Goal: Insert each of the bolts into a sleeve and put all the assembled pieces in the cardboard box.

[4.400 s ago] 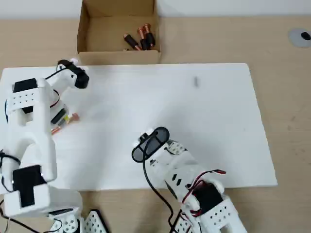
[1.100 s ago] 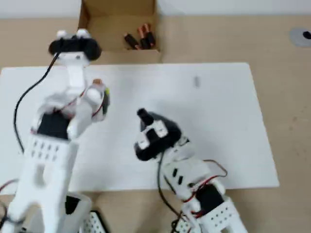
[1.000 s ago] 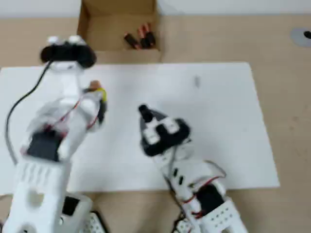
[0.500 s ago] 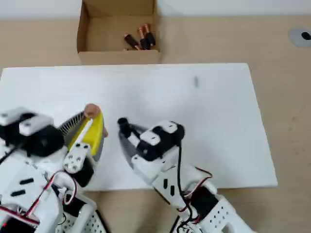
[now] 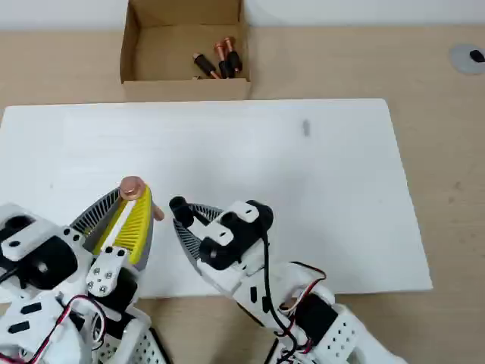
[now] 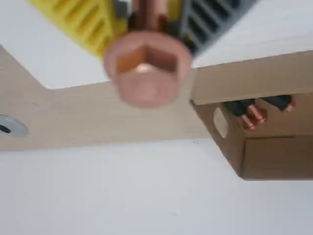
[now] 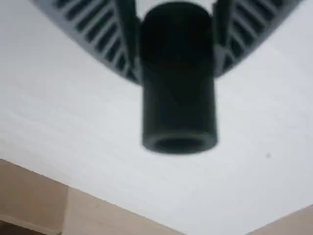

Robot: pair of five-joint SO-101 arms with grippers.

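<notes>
From above, we see the left gripper point(image 5: 133, 199) clenched on a copper bolt point(image 5: 132, 187) and the right gripper point(image 5: 182, 214) clamped on a black sleeve point(image 5: 179, 205). The two parts are just beside each other, not touching, over the near part of the white mat point(image 5: 318, 182). A few seconds ago the arms stood well apart; they have since swung in and drawn together, so we judge the insertion is about to start. The cardboard box point(image 5: 127, 68) keeps the same assembled pieces point(image 5: 220, 61). In the left wrist view the bolt's hex head point(image 6: 146, 63) faces us between the yellow and grey fingers, with the box point(image 6: 254, 156) beyond. In the right wrist view the sleeve point(image 7: 178, 83) juts out from the jaws, open end outward.
</notes>
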